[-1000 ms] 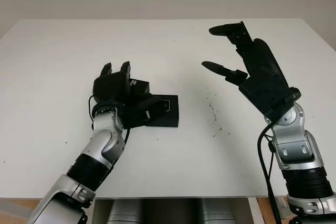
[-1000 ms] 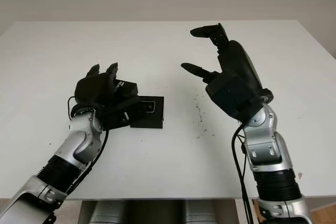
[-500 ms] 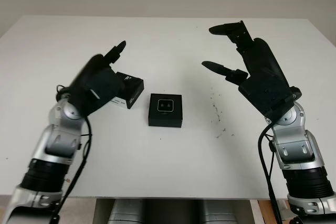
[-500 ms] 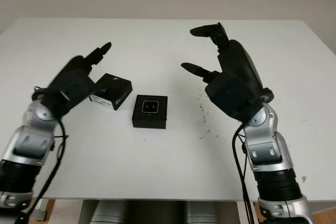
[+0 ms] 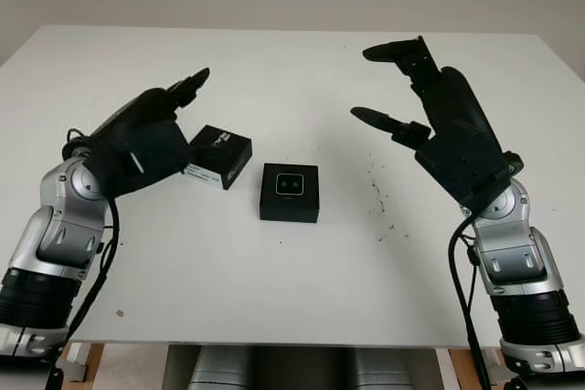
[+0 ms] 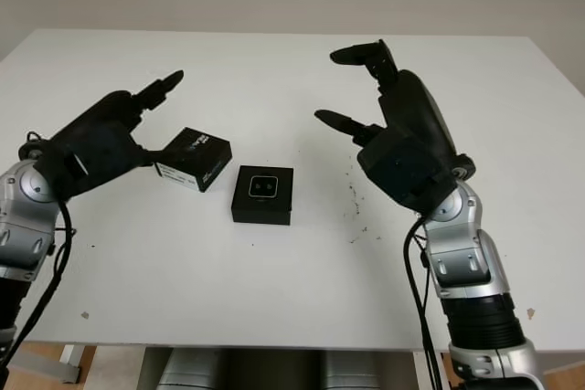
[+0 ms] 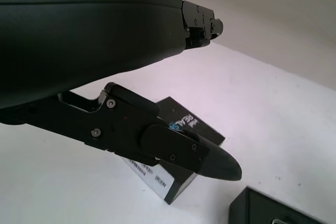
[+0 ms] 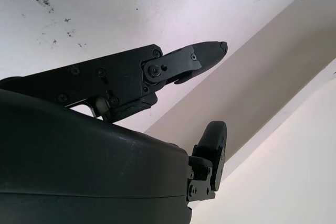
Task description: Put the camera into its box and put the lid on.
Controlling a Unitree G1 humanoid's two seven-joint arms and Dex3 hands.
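Note:
A small black square box (image 5: 289, 192) sits mid-table with the camera's face (image 5: 290, 185) showing in its open top. Just left of it lies the black lid (image 5: 218, 156), turned at an angle, with a white label along its side. The lid (image 7: 202, 128) also appears past my left hand's fingers in the left wrist view, with a corner of the box (image 7: 265, 212) beside it. My left hand (image 5: 178, 111) hovers open to the left of the lid, holding nothing. My right hand (image 5: 366, 82) is raised open to the right of the box, well apart from it.
The white table (image 5: 292, 299) spreads wide around both things. A scatter of dark specks (image 5: 375, 198) marks it between the box and my right arm. Its front edge (image 5: 292, 342) runs beneath both forearms.
My left hand has lifted off the lid and box and drawn back to the left, uncovering both. The right hand has not moved.

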